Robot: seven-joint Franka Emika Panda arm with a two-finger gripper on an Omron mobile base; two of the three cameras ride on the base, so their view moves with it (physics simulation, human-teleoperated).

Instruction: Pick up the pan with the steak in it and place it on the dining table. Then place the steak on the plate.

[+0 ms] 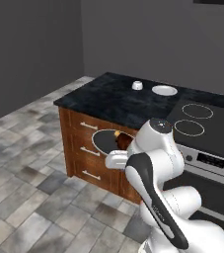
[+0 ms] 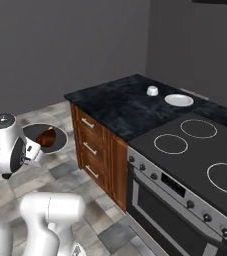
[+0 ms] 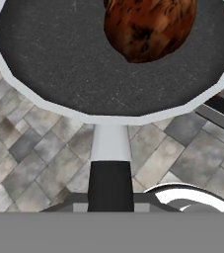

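Pan (image 3: 59,59) dark, pale-rimmed, black handle; reddish-brown steak (image 3: 148,27) inside

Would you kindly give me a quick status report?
Claw shut on pan handle. Pan held over the floor, steak inside. Table and plate ahead, path open.

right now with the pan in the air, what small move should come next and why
Probably lift and swing the pan toward the black stone table. The gripper is shut on the pan's handle, the steak sits inside, and the pan hangs over the floor, lower than the tabletop where the plate waits.
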